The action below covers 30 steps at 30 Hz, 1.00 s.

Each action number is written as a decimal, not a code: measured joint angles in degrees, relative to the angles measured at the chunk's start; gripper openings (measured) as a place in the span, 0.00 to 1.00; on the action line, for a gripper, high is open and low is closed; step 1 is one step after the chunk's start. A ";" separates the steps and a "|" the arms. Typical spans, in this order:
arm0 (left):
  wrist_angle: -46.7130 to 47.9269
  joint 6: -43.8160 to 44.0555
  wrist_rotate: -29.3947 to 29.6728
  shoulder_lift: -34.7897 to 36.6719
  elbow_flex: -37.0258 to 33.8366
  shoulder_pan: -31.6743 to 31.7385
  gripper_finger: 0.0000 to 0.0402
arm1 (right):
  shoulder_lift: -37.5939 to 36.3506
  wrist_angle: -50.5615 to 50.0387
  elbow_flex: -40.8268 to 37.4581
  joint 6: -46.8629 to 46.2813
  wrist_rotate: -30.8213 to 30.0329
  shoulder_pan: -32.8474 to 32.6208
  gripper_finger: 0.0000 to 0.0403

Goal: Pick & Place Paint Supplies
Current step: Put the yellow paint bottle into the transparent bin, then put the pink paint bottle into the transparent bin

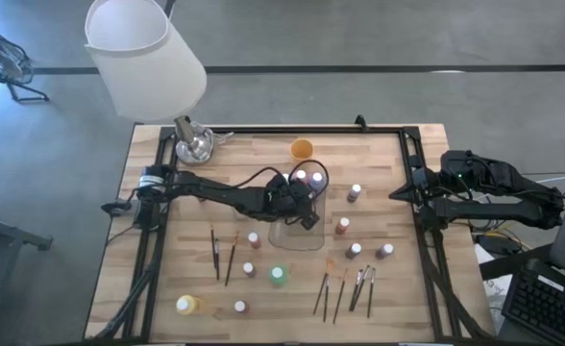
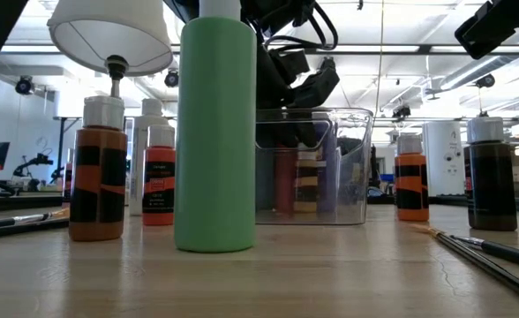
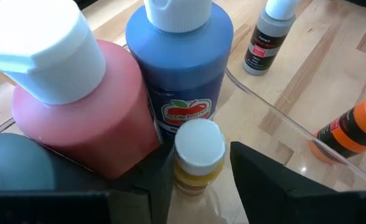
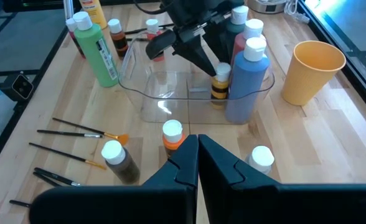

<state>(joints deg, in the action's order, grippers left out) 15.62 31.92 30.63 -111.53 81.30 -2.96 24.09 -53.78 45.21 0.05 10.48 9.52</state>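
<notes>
A clear tray (image 1: 297,235) sits mid-table. Pink (image 3: 89,112) and blue (image 3: 183,68) paint bottles stand in its far end. Close against the blue one stands a small yellow bottle (image 3: 195,174) with a white cap, also on the tray floor. My left gripper (image 1: 308,200) reaches into the tray, slanting down from the table's left. It is slightly open, one finger on either side of the yellow bottle's cap. My right gripper (image 4: 197,155) waits shut and empty at the table's right edge. More bottles and brushes lie around the tray. My left gripper's fingers (image 3: 264,174) stand on either side of the small yellow bottle's white cap (image 3: 199,146). A narrow gap shows at one finger; whether the other touches the cap I cannot tell. The bottle stands upright on the tray floor.
An orange cup (image 1: 302,148) stands just beyond the tray. A tall green bottle (image 1: 279,276) and a yellow one (image 1: 186,305) stand near the front edge. Brushes lie front right (image 1: 345,288) and front left (image 1: 220,255). A white lamp (image 1: 143,53) rises over the far left corner.
</notes>
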 joint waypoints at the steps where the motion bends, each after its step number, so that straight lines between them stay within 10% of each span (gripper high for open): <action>1: 0.00 -0.18 -0.02 0.00 0.00 0.00 0.40 | 0.00 0.02 0.00 0.01 0.00 0.00 0.02; 30: 20.39 -6.62 1.68 14.75 7.15 -3.78 0.41 | 0.00 0.02 0.00 0.01 0.00 0.00 0.02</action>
<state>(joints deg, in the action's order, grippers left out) 36.01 25.30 32.31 -96.78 88.45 -6.74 24.09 -53.76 45.21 0.05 10.48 9.52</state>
